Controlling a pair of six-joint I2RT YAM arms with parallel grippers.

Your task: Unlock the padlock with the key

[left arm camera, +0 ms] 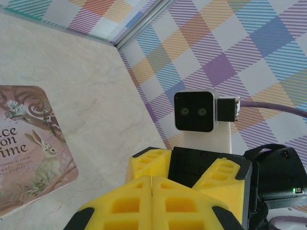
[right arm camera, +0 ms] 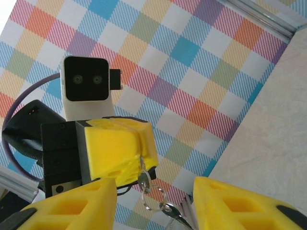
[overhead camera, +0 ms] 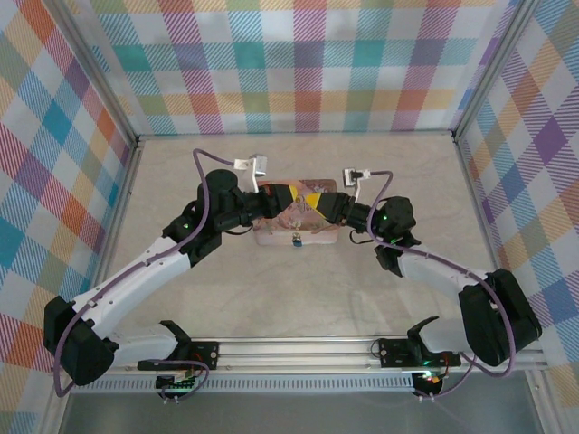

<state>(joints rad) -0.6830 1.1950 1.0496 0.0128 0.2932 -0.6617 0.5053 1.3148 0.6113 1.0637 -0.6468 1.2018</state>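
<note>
Pink tin (left arm camera: pixel 29 143) lying flat. Above the tin, the left gripper (left arm camera: pixel 151 186) is pressing its fingers together on the key (right arm camera: pixel 143 178). The right gripper (right arm camera: pixel 153 191) is facing it there, jaws standing spread either side of the key. The padlock (overhead camera: pixel 297 240) is sitting at the tin's near edge.

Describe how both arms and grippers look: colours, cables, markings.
The left arm and right arm have white links, black joints and purple cables. The left gripper and right gripper have yellow fingers with recessed pockets. Green lights glow near the wrists.
</note>
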